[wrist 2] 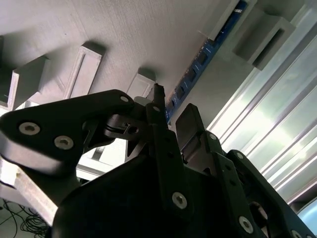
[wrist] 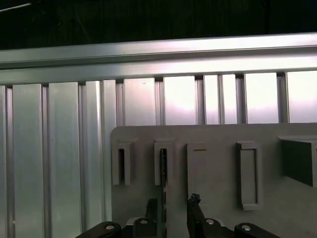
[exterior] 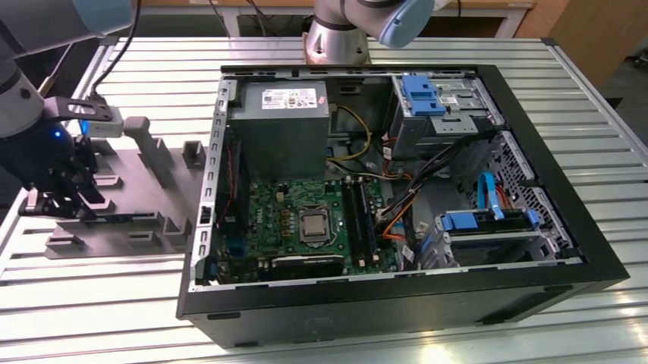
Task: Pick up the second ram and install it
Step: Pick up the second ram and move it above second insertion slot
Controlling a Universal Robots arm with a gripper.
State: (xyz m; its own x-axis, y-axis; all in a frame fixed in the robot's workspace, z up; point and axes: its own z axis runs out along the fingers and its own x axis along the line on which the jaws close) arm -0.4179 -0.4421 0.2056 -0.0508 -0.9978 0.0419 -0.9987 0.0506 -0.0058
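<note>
- Exterior view: the gripper hangs low over a grey fixture on the slatted table, at the exterior view's left, well apart from the open case.
- The case lies on its side with its motherboard facing up, at the exterior view's right of the fixture.
- In the second wrist view, the ram is a thin blue strip with dark chips. It stands on edge in the fixture, near the side next to the table's slats.
- The gripper has its jaws apart with a clear gap between them. Nothing is clamped there.
- One fingertip sits just in front of the ram's near end. I cannot tell whether they touch.
- In the first wrist view, the ram shows edge-on as a dark line in one of the fixture's raised slots.
- That line runs towards the gap of the gripper, closer to one finger than the other.
</note>
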